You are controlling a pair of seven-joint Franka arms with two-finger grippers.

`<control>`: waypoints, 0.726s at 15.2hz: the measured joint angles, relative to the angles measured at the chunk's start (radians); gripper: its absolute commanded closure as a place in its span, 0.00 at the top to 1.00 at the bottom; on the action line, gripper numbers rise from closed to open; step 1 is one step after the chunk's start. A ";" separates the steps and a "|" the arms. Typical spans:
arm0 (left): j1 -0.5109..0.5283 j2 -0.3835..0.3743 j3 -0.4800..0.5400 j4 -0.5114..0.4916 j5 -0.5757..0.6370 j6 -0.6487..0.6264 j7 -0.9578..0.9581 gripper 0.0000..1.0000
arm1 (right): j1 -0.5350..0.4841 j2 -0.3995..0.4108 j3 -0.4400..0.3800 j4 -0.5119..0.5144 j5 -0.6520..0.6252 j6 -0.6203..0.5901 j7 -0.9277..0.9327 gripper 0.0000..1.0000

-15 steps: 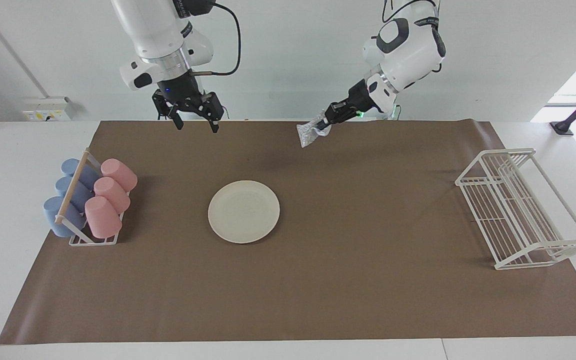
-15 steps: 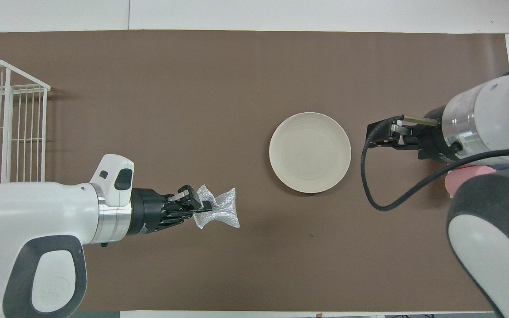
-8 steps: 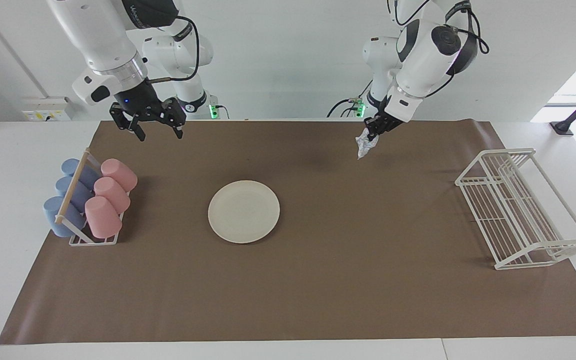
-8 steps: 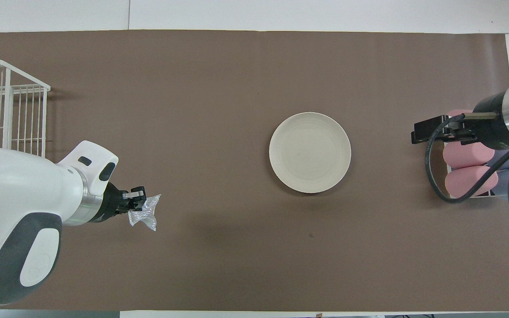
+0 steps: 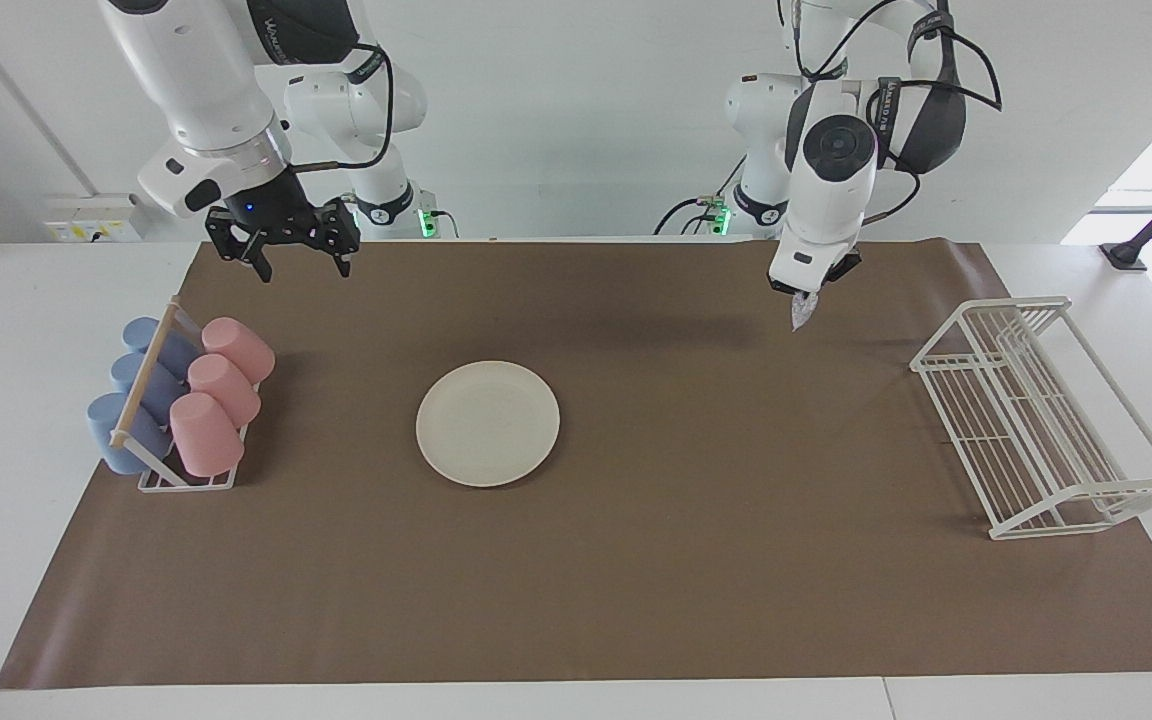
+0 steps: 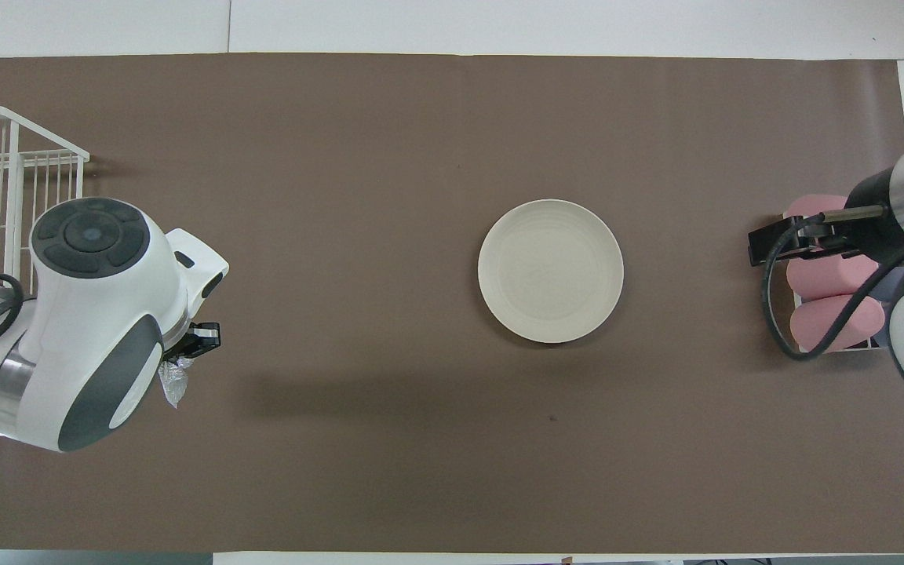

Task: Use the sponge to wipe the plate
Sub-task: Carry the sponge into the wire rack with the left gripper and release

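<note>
The plate [image 5: 487, 423] lies flat at the tabletop's [image 5: 636, 560] middle. The left claw [image 5: 804, 298], clamped on the sponge [image 5: 802, 312], hangs over the mat at the plate's 2 o'clock in the facing view. The right claw [image 5: 298, 258], fingers apart, hovers at 10 o'clock, above the mat beside the cups [image 5: 206, 395].

Plate [image 5: 487, 423]: matt cream, smooth. Sponge [image 5: 801, 312]: shiny crinkled silvery mesh. Bench [image 5: 636, 580] cover: matt brown paper. Rack [image 5: 1041, 420]: white-coated wire.
</note>
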 measured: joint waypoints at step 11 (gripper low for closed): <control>-0.077 0.204 -0.005 0.101 0.493 -0.280 -0.155 0.00 | 0.007 0.008 -0.073 0.021 -0.007 -0.034 -0.084 1.00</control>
